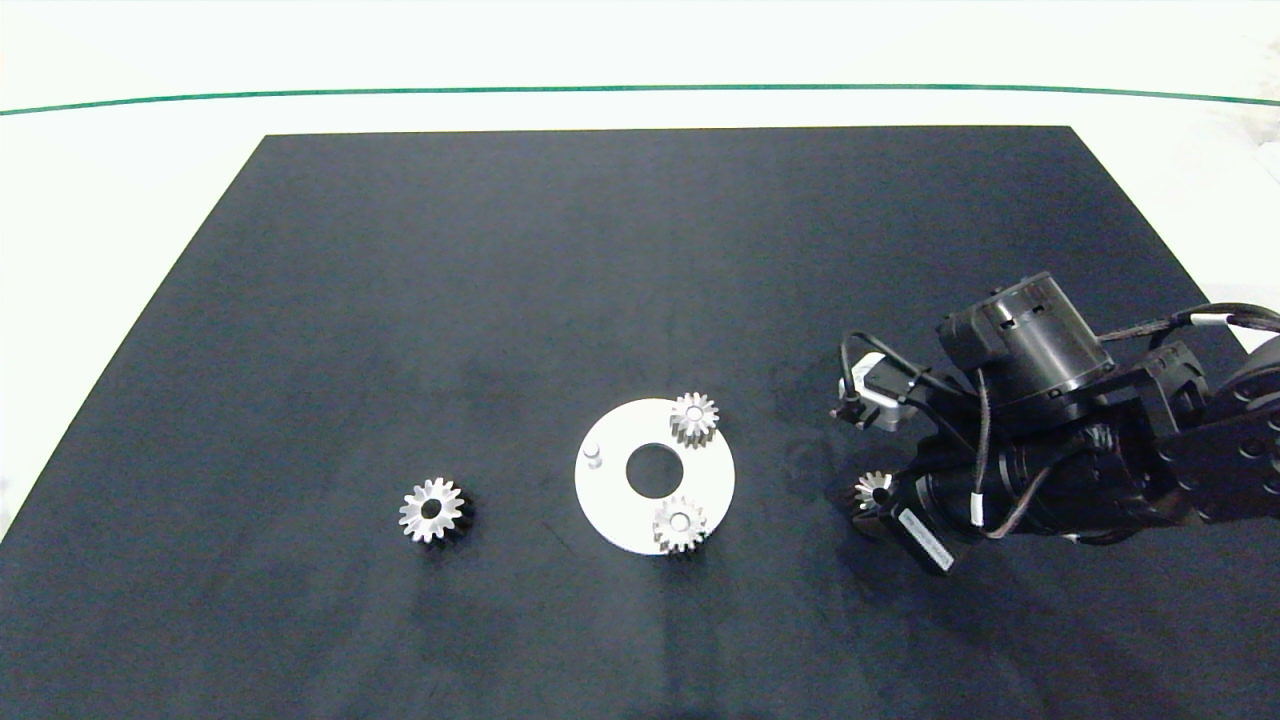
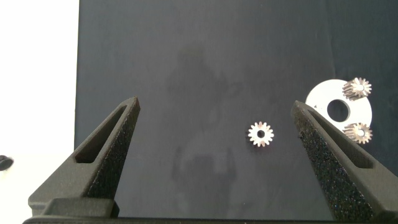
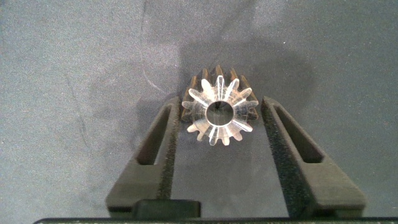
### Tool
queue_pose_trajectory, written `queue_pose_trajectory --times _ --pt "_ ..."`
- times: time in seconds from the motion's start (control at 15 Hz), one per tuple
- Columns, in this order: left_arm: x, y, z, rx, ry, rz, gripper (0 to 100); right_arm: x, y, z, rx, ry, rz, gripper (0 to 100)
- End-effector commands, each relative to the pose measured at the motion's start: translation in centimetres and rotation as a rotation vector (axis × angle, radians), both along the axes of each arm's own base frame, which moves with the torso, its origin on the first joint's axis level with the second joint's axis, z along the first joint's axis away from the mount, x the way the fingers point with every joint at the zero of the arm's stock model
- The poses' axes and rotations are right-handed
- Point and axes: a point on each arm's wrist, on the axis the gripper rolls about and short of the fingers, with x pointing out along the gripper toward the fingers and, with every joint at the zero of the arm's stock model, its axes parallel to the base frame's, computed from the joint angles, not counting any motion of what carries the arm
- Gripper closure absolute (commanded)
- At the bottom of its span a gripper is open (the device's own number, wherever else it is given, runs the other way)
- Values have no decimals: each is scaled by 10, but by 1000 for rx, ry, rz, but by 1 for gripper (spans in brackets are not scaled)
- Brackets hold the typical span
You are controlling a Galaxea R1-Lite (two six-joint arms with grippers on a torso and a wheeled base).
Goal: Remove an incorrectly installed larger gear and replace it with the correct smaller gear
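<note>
Right gripper (image 3: 219, 115) grips a gear (image 3: 217, 109) between its fingers, low over the black mat (image 1: 400, 300), right of the white disc (image 1: 612, 500). Disc carries two gears, far (image 1: 694, 417) and near (image 1: 680, 524), plus one bare peg (image 1: 592, 455) on its left. Another gear (image 1: 432, 510) lies loose on the mat well left of the disc; left gripper (image 2: 214, 124) hangs wide open above the mat, nothing between its fingers.

No readable text, white label on the right arm (image 1: 925, 537) too blurred to read
</note>
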Motion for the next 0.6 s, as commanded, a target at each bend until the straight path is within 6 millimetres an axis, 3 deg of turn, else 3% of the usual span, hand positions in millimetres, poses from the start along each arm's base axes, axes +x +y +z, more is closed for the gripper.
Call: queue_pose_trajectory --times 0.07,0.4,0.6 --pt "-2 1 0 0 -3 3 0 -1 0 -1 -4 3 1 56" --pt "-3 1 0 4 -4 2 0 -6 0 -3 2 -22 7 66" --pt "-3 1 0 6 -4 1 0 -21 0 18 35 -89 38 66"
